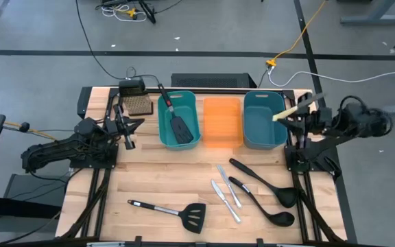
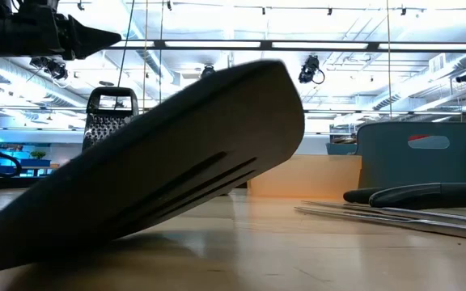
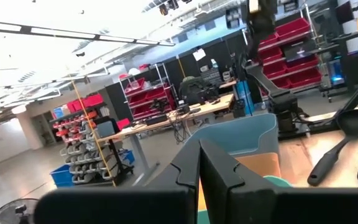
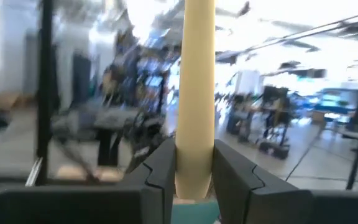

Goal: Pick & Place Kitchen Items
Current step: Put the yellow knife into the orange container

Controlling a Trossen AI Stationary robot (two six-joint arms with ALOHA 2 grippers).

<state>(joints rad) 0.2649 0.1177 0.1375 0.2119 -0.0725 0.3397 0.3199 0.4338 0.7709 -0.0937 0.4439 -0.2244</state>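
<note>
Low view: spatula (image 2: 160, 162) blocks grater (image 2: 110, 115), bins (image 2: 415, 153).

Lighting and image quality. We see bright, even overhead light from ceiling strip lamps (image 2: 217, 44), which glare white in the low and wrist views. Shadows on the worktop (image 1: 156, 178) are soft and faint. Beyond the right end effector (image 4: 194, 165), the room is motion-blurred. The near spatula blade (image 2: 160, 178) is out of focus.
</note>
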